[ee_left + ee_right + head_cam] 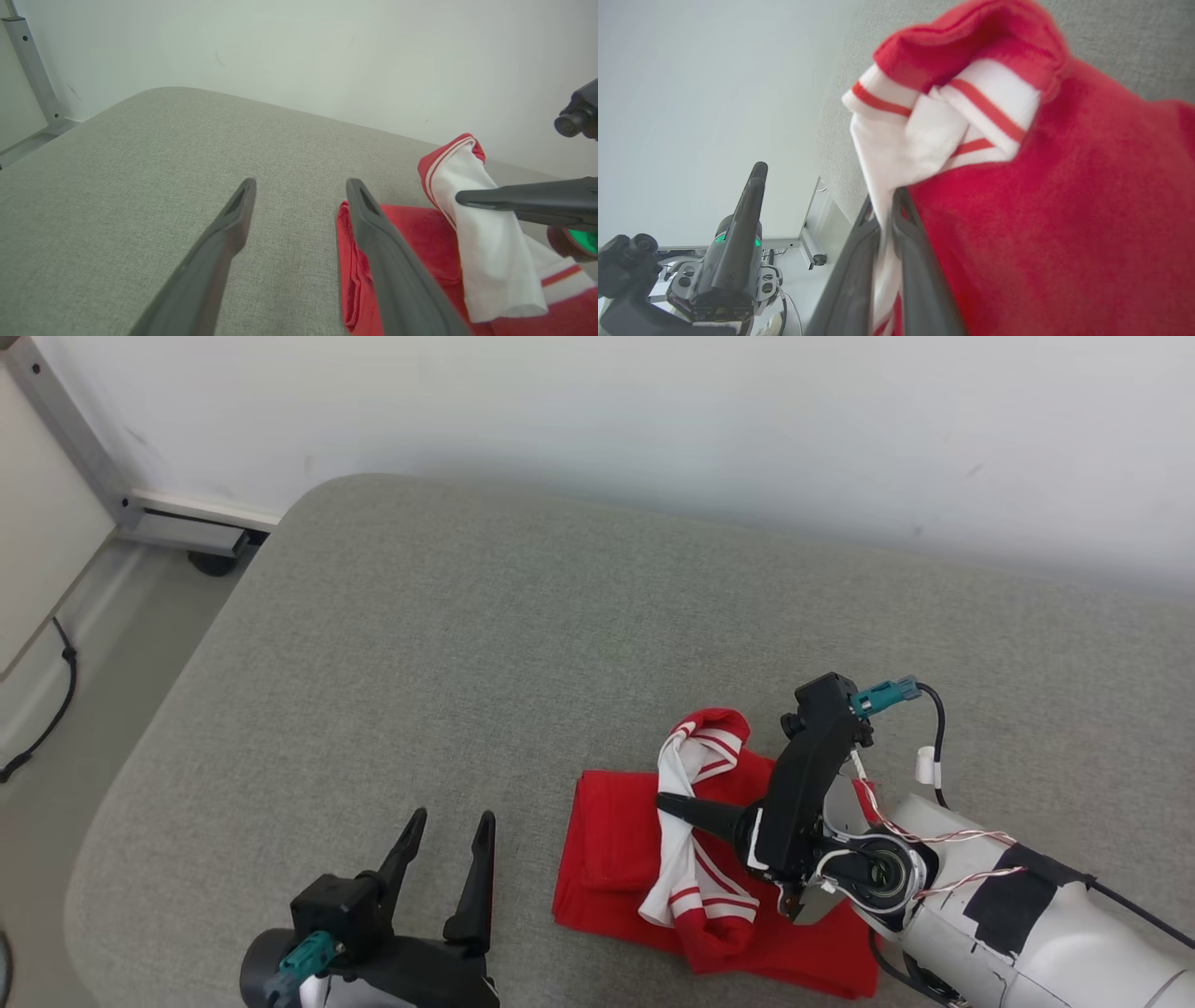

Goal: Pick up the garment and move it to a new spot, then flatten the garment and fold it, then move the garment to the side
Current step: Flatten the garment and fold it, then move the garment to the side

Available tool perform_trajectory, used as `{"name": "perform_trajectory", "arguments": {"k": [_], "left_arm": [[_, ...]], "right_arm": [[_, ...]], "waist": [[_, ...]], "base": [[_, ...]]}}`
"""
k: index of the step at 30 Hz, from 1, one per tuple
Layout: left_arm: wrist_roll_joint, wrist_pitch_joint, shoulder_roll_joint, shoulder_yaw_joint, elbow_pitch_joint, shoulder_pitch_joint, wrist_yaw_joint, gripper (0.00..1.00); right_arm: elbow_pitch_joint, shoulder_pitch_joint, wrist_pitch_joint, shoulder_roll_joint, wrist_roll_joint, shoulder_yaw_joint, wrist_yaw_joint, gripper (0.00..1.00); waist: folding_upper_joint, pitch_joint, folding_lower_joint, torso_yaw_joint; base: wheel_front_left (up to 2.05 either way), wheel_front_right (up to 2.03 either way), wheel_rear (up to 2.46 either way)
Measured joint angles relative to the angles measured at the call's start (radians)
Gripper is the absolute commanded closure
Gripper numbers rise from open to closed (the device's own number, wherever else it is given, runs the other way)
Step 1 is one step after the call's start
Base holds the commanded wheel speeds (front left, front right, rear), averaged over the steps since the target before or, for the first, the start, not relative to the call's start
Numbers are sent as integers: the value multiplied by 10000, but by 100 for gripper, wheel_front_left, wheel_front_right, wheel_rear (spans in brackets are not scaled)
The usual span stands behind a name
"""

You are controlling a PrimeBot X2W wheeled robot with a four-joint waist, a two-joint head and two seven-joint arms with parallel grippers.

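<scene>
The garment is red with a white, red-striped band and lies partly folded on the grey padded surface, right of centre near the front. My right gripper points left over it and is shut on the white band, which is lifted and drapes over the red body. The left gripper stands open and holds nothing, just left of the garment's left edge. In the left wrist view its own fingers frame bare grey cloth, and the right gripper reaches in from the right.
A pale wall runs close behind the padded surface. At the far left a metal frame leg on a caster stands on the floor, with a dark cable below it. The surface's rounded left edge drops to the floor.
</scene>
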Motion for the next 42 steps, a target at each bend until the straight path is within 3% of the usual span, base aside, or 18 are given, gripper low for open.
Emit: {"name": "perform_trajectory", "arguments": {"k": [4,5,6,7,11,16,22,25,28,33,42], "left_arm": [[19,0,-84,-36,155,-202,-8,0],[17,-2,-90,-15,161,-209,-6,0],[17,-2,-88,-10,194,-205,-6,0],[17,-2,-86,-4,219,-205,-6,0],[17,-6,-44,102,284,-191,-2,0],[17,-19,38,201,378,-174,0,0],[157,-123,255,303,224,-81,17,0],[345,-194,334,378,132,159,69,0],[403,-196,464,477,36,414,94,0],[529,-199,470,537,-115,494,105,0],[1053,-228,382,408,-196,453,178,0]], "right_arm": [[364,-11,-31,104,0,8,12,98],[449,-27,-27,150,-2,21,13,71],[535,-51,-25,201,-2,27,35,53],[614,-73,-29,267,-2,23,59,0],[886,-289,-31,485,0,-27,104,0],[1012,-327,-291,274,-27,-217,190,0],[1442,-366,-974,-1018,-1580,387,163,0],[1498,-373,-1177,-1312,-2061,694,46,0],[1494,-337,-1183,-1363,-2690,1204,-71,0],[1434,-79,-1110,-1358,-2790,1515,-276,0],[1377,252,-894,-1298,-2286,1327,-451,0]], "waist": [[0,70,0,186],[0,80,0,226],[0,88,0,254],[0,90,0,271],[0,56,0,221],[0,-38,0,-4],[0,-179,0,-392],[0,-241,0,-620],[0,-289,0,-858],[0,-337,0,-1221],[0,-311,0,-1298]], "base": [[0,0,0],[0,0,0],[0,0,0],[0,0,0],[0,0,0],[0,0,0],[0,0,0],[0,0,0],[0,0,0],[0,0,0],[0,0,0]]}}
